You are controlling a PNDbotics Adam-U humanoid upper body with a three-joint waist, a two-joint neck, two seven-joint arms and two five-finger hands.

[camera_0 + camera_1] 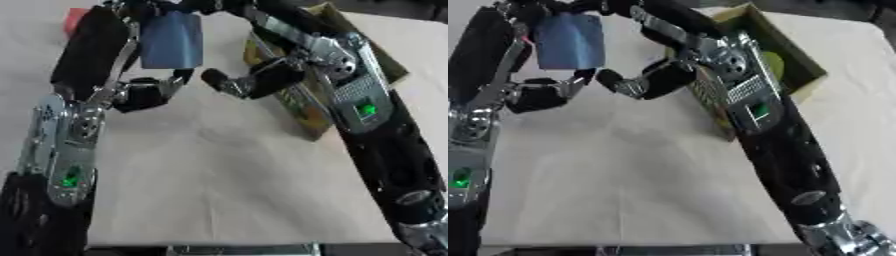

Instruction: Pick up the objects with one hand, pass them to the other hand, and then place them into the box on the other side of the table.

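A blue soft packet [171, 42] hangs in the air at the top, between my two forearms. My left hand [127, 7] and my right hand [197, 5] meet at the packet, both mostly in view. Dark fingers of the right hand lie by the packet's right side. The left hand holds the packet. The olive cardboard box [802, 62] stands to the right, under my right arm, with a yellow-green thing [773, 62] inside it.
A red object [73, 20] lies on the pale tablecloth [219, 175] at the far left, behind my left forearm [87, 55]. My right forearm [297, 35] crosses over the box's left wall. Black gripper fingers [254, 80] jut toward the middle.
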